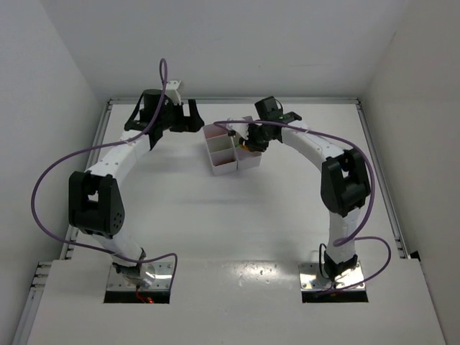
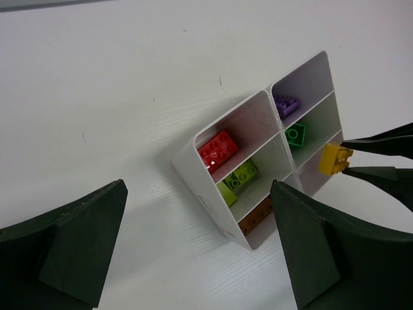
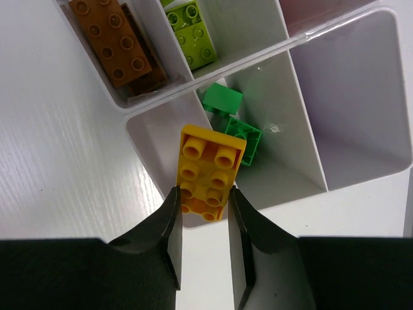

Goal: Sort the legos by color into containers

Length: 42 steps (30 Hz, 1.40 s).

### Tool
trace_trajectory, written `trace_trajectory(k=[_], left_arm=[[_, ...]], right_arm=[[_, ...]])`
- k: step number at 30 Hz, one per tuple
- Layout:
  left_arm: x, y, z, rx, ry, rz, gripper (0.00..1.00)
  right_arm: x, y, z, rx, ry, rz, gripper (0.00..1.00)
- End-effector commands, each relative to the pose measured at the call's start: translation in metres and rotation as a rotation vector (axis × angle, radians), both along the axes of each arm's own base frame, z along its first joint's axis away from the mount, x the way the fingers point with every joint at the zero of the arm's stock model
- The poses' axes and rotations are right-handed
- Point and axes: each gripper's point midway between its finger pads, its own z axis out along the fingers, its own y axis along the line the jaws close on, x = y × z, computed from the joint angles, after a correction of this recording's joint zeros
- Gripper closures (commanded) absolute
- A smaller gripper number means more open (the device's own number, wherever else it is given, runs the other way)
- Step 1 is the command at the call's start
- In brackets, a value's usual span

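top external view: both arms are seen curled inward toward the containers (image 1: 222, 154), which are set at the far middle of the table (image 1: 287, 215).
left arm pose: the elbow is pushed out to the left and the wrist is turned sideways at the block, with the left gripper (image 1: 194, 118) hung just beside it.
left gripper state: its fingers are spread wide and nothing is held between them.
right arm pose: it's arched in from the right, and the right gripper (image 1: 251, 141) is tipped down at the block's right edge.
right gripper state: it's pinched on a yellow lego (image 3: 208, 169), with one finger pressed on each long side.
yellow lego spot: it's held up at the rim of an end compartment, next to the one with the green legos (image 3: 243, 137).
yellow lego direction: the long axis is lined up with the fingers and pointed away from the wrist, out over the block. the studs are faced toward the wrist camera.
in the compartments: a red lego (image 2: 219, 151), lime legos (image 2: 237, 179), an orange lego (image 2: 258, 217) and a purple lego (image 2: 286, 104) are seen, each colour in its own slot.
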Motion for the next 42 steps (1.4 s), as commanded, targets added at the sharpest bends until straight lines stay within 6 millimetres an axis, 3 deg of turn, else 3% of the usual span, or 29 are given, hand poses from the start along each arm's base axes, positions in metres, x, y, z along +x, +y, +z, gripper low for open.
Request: trace_trajectory(k=[1, 5, 12, 16, 18, 21, 24, 26, 30, 32, 33, 35, 36, 37, 38, 42], left_arm=[[0.014, 0.001, 0.019, -0.03, -0.055, 0.006, 0.0], [0.014, 0.001, 0.019, -0.03, -0.055, 0.006, 0.0], [0.015, 0.001, 0.023, -0.032, -0.064, 0.006, 0.0], [0.015, 0.001, 0.023, -0.032, -0.064, 0.006, 0.0], [0.015, 0.001, 0.023, -0.032, -0.064, 0.006, 0.0], [0.015, 0.001, 0.023, -0.032, -0.064, 0.006, 0.0], [0.011, 0.002, 0.028, -0.034, -0.074, 0.005, 0.0], [0.01, 0.002, 0.023, -0.032, -0.064, 0.006, 0.0], [0.006, 0.004, 0.025, -0.026, -0.05, 0.014, 0.0], [0.005, 0.009, 0.022, -0.008, -0.025, 0.042, 0.0], [0.005, 0.012, 0.019, 0.001, -0.014, 0.055, 0.0], [0.002, 0.019, 0.008, 0.027, 0.018, 0.092, 0.0], [0.0, 0.022, 0.009, 0.035, 0.02, 0.106, 0.0], [-0.004, 0.025, 0.0, 0.057, 0.045, 0.108, 0.0], [-0.003, 0.029, 0.005, 0.066, 0.033, 0.129, 0.0], [-0.012, 0.037, -0.015, 0.099, 0.096, 0.158, 0.0]], right_arm=[[0.005, 0.009, 0.004, 0.018, -0.037, 0.03, 0.87], [0.003, 0.009, 0.003, 0.021, -0.025, 0.035, 0.8], [0.002, 0.009, 0.004, 0.021, -0.037, 0.043, 0.56], [0.003, 0.012, 0.008, 0.046, -0.041, 0.028, 0.51], [0.006, 0.014, 0.022, 0.082, -0.063, -0.002, 0.51], [0.024, 0.02, 0.064, 0.244, -0.086, -0.154, 0.53], [0.055, -0.005, 0.125, 0.458, -0.175, -0.405, 0.56], [0.064, -0.028, 0.132, 0.492, -0.201, -0.545, 0.6], [0.068, -0.063, 0.114, 0.482, -0.128, -0.725, 0.61], [0.063, -0.079, 0.094, 0.481, -0.056, -0.823, 0.61], [0.059, -0.093, 0.078, 0.474, -0.012, -0.867, 0.61], [0.049, -0.108, 0.077, 0.507, 0.029, -0.936, 0.57], [0.043, -0.124, 0.062, 0.503, 0.065, -0.978, 0.57], [0.039, -0.13, 0.059, 0.512, 0.085, -0.999, 0.57], [0.034, -0.136, 0.06, 0.534, 0.101, -1.019, 0.55], [0.013, -0.166, 0.037, 0.536, 0.17, -1.08, 0.54]])
